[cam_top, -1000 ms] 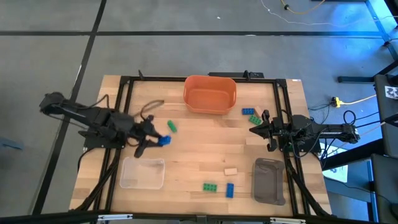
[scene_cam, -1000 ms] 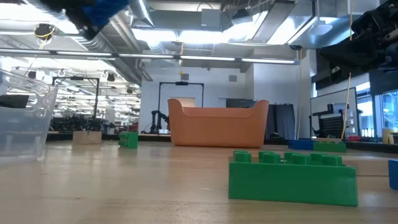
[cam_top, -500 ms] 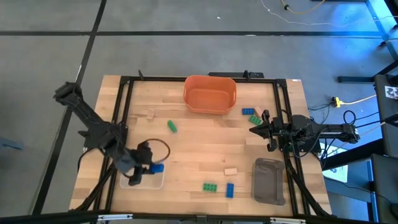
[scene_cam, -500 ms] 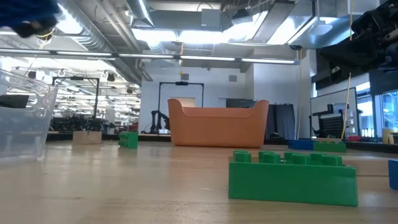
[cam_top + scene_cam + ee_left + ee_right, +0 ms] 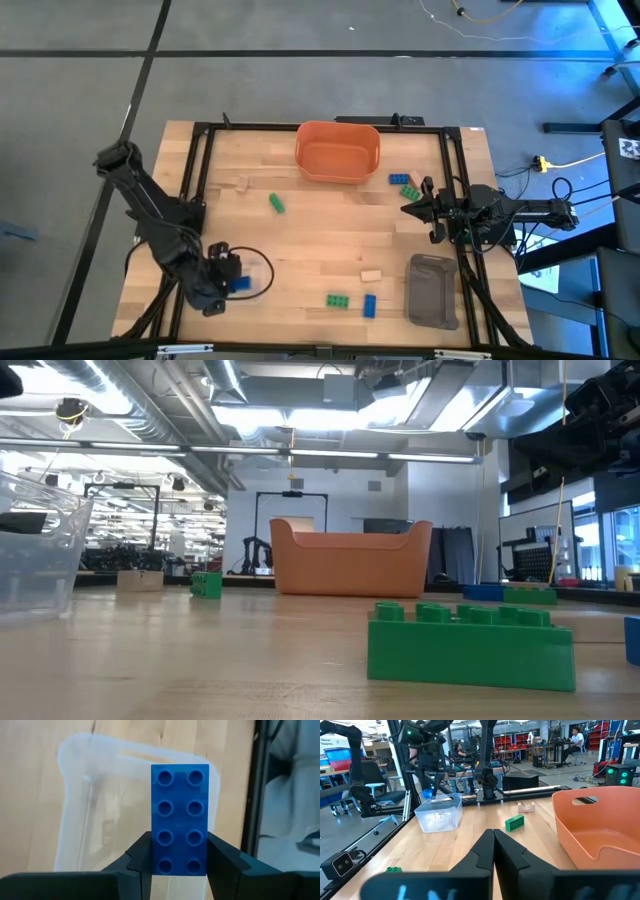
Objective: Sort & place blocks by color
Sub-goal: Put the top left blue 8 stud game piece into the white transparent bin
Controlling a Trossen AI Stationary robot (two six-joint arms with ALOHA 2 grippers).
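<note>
Left wrist view: I see my left pincer clamped on the blue block, studs facing the camera, above the clear tray. My right pincer waits, fingers together, by the orange bin.

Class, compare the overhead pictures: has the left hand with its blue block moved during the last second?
Yes. The left hand, gripping the blue block, moved away from the orange bin and now sits over the clear tray.
</note>
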